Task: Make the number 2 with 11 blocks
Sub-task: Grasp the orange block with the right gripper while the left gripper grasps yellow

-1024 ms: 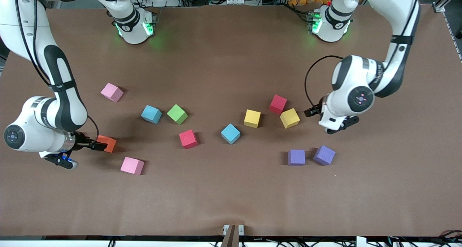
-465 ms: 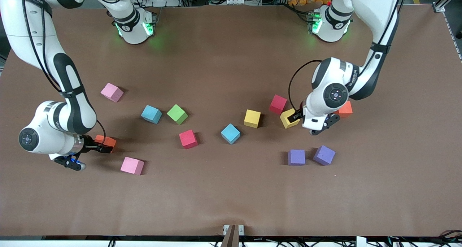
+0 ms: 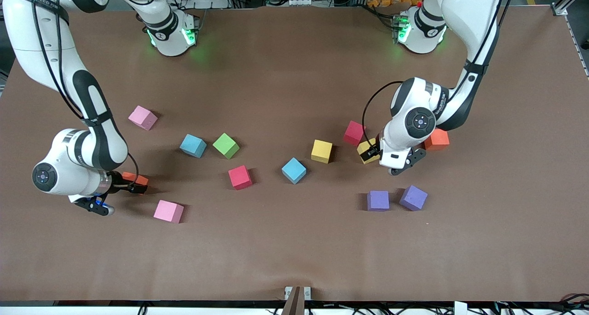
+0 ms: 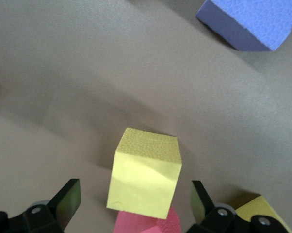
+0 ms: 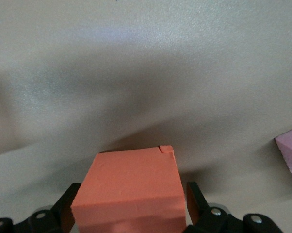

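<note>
front view: matte foam cubes lie scattered across the brown table (image 3: 285, 241), no digit formed. at centre right, the left gripper (image 3: 371, 152) hangs spread apart around a yellow cube (image 3: 366, 149).

left wrist view: its fingers (image 4: 66, 201) flank that cube, untouched.

right wrist view: the right gripper (image 5: 129, 208) is clamped onto an orange cube (image 5: 129, 187), lower centre.

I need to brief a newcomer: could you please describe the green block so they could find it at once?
Start at the right arm's end of the table. The green block lies there beside a light blue block, toward the table's middle. It is the only green cube.
</note>
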### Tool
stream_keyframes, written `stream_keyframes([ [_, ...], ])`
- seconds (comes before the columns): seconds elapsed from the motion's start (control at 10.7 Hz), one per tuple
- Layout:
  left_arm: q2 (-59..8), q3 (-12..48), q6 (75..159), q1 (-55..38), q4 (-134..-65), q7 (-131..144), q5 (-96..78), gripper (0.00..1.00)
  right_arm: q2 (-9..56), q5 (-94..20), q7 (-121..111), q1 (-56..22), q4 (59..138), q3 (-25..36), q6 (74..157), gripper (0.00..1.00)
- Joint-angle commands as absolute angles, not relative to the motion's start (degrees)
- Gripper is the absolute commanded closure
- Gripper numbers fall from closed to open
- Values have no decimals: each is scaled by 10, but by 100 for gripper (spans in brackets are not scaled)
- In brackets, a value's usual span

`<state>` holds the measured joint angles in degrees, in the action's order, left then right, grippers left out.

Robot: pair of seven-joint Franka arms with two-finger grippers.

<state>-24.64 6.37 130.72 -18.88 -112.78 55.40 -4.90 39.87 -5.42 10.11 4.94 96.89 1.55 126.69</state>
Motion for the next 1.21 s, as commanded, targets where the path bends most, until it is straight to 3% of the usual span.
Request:
stream_keyframes([
  [0.0,-259,62,1324,-195,-1124,571,-63,0,382,-53,107,42,990,17,1274,6],
  [0.47,-279,62,1342,-200,-1122,571,-58,0,378,-53,103,43,991,17,1273,33],
  [0.74,-290,62,1353,-202,-1121,571,-57,0,374,-53,102,43,991,17,1269,70],
  [0.93,-295,62,1354,-206,-1121,571,-57,0,352,-51,101,43,991,17,1262,72],
  [1.12,-301,62,1353,-213,-1122,571,-57,0,284,-50,96,42,1025,16,1244,71],
])
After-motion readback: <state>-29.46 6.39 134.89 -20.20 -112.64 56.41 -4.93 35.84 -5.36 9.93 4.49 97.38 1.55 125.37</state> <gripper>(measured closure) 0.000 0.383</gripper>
